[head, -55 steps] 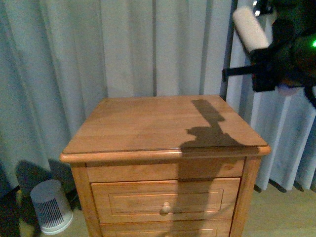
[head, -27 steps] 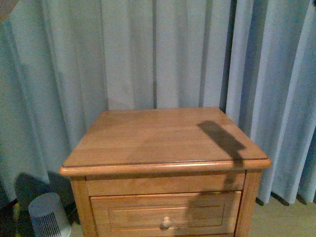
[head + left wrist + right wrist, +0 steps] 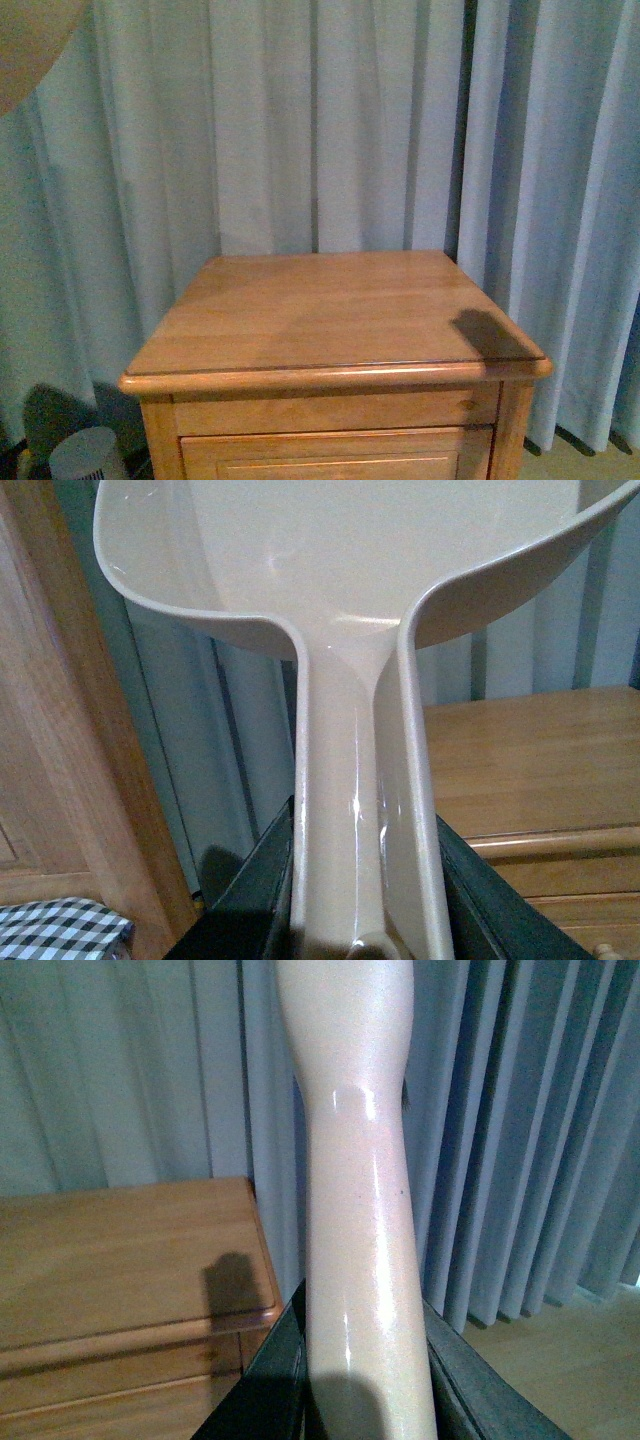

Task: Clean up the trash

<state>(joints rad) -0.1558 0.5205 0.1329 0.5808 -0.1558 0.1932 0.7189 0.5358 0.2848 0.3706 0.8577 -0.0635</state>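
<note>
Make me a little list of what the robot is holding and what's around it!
left end effector: shut on the handle of the dustpan
right end effector: shut on a beige handle, its head out of view
nightstand: wooden, with a shadow on its top
curtains: pale, behind the nightstand
tissue trash: not in view

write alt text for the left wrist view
A beige dustpan fills the view, its handle clamped between the dark jaws of the left gripper. Behind it hang pale blue curtains, with a wooden nightstand to one side and a scrap of black-and-white checked fabric in a corner.
</note>
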